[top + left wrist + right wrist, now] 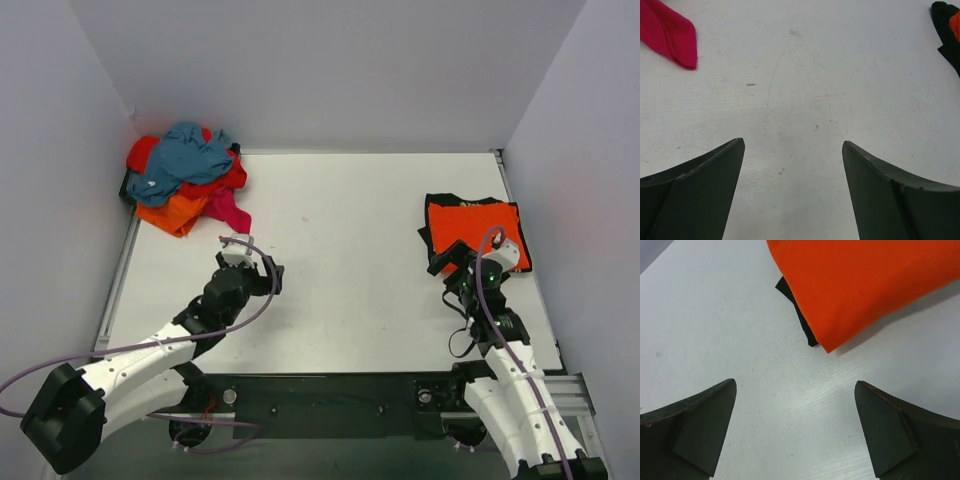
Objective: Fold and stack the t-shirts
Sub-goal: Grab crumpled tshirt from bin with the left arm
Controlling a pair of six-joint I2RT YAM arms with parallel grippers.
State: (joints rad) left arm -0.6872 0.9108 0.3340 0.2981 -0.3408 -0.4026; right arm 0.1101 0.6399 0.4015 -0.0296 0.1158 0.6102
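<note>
Left hand (247, 262) spread wide, nothing in it, parked over bare counter (350, 250) just short of the crumpled pile of t-shirts (185, 180) in the far-left corner. Tail of the magenta t-shirt (671, 35) trailing out of that pile on a diagonal toward the hand, up and to the left in the wrist view, near but not touching. On top of the heap, the teal t-shirt (192, 152), with red and orange under it. Right hand (795, 385) also gaping and empty, just beside the near corner of the folded orange t-shirt (865, 285), itself lying on a black t-shirt (799, 310) at the right side. Probably a left-side job next: much nearer the pile, so reach forward and left for that magenta tail. No bins or boxes in sight.
</note>
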